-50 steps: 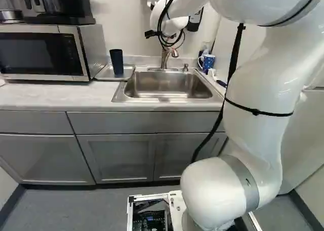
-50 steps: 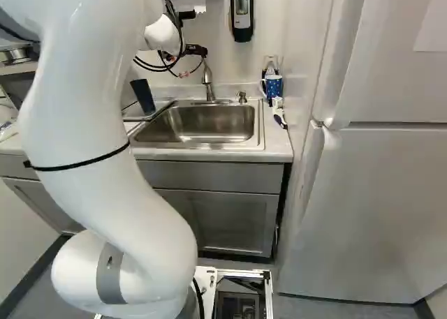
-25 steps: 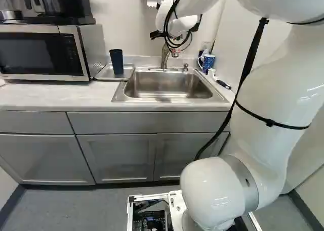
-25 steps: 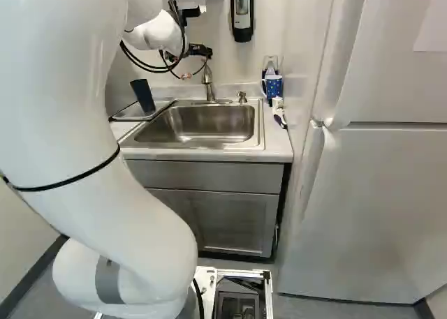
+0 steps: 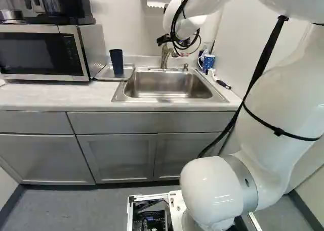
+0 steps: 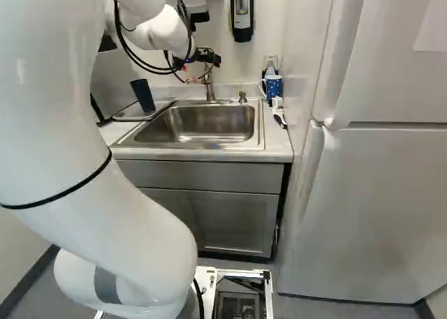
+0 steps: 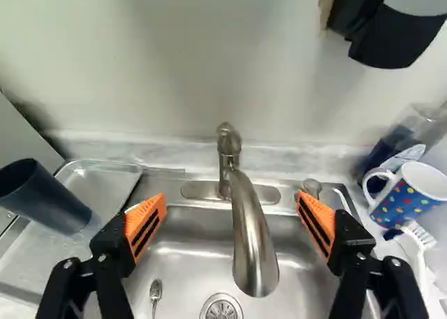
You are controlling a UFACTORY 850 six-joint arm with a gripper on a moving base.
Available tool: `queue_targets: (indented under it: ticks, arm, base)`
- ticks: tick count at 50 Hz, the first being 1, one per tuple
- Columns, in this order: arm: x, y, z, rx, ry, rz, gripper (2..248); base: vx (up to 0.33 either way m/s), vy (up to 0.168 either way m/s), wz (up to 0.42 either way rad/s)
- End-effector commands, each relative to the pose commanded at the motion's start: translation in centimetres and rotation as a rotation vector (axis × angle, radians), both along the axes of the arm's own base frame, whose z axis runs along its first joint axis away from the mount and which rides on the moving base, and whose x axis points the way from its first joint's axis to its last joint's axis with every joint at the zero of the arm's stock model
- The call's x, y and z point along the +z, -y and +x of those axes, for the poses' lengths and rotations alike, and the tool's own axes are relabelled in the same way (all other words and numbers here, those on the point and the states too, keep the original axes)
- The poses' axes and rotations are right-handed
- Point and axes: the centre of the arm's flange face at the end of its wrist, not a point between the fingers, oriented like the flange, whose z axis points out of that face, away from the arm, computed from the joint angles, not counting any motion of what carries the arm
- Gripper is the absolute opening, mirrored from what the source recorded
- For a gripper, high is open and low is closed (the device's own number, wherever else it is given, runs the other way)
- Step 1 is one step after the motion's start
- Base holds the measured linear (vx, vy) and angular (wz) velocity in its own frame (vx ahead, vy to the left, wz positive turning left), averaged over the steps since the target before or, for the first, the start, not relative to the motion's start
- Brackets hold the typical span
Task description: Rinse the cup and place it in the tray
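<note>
A kitchen: sink (image 5: 167,84), microwave (image 5: 43,53), fridge (image 6: 377,193).

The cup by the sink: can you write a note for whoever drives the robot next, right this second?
Gripper: jaws wide open, holding nothing; the faucet shows between them.
Cup: the dark blue one stands upright in the tray, beside the sink. A dotted mug is on the sink's other side, and a spoon lies in the sink.
Done: the cup is in the tray. The pictures can't tell whether it was rinsed.
Left: no water shows from the faucet, so probably just check the rinse, then move the arm clear.
</note>
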Motion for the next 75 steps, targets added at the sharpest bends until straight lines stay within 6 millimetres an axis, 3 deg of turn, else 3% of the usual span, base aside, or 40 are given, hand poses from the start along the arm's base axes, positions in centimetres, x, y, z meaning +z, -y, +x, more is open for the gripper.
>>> queue_targets:
  ticks: [58, 75]
  arm:
    - [-3.8, 2.3, -6.9, -0.025, -0.581, -0.083, 247]
    - [-3.8, 2.3, -7.2, -0.025, -0.589, -0.083, 247]
  base:
    - [0.000, 0.000, 0.000]
    - [0.000, 0.000, 0.000]
